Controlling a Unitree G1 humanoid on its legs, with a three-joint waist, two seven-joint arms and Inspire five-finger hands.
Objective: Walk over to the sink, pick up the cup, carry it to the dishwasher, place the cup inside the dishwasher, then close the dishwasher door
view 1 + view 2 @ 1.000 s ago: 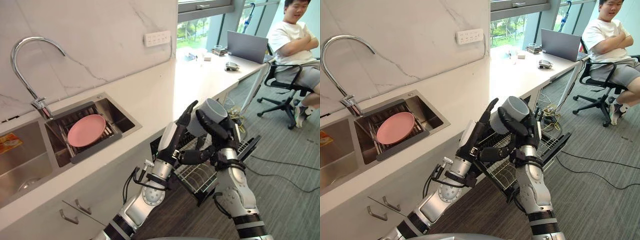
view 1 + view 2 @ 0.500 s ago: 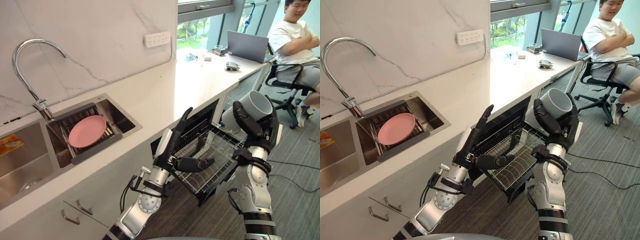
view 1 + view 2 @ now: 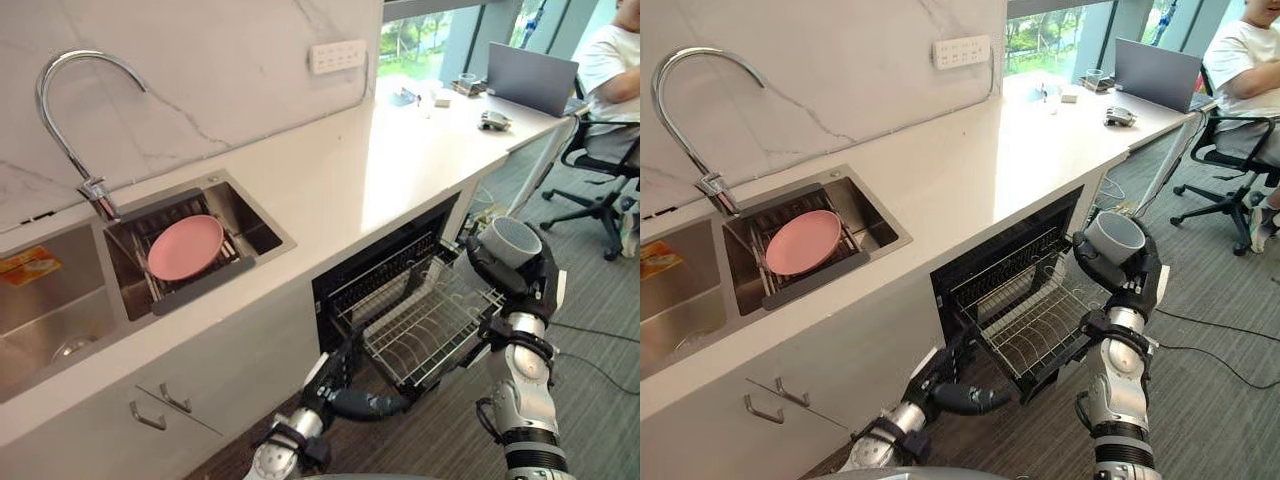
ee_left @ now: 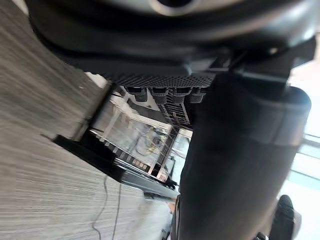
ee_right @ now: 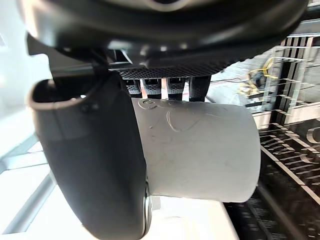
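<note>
A grey cup [image 3: 511, 240] is held in my right hand [image 3: 523, 287], whose fingers and thumb curl round its wall [image 5: 200, 150]. Its mouth faces up and slightly right. Cup and hand hang above the right end of the pulled-out wire rack [image 3: 425, 322] of the open dishwasher [image 3: 382, 268] under the counter. My left hand [image 3: 343, 392] is low in front of the cabinet, beside the rack's near corner, fingers straight and thumb [image 3: 975, 400] spread, holding nothing.
The sink [image 3: 262, 237] holds a pink plate [image 3: 186, 246] on a drainer, with a curved tap [image 3: 70, 110] behind. A laptop [image 3: 532, 78] lies at the counter's far end. A person [image 3: 1245, 70] sits on an office chair at the right. Carpet lies around the rack.
My left hand has dropped from above the rack to about rack height. The right hand has lowered the cup closer over the rack's right end. The camera has shifted too.
</note>
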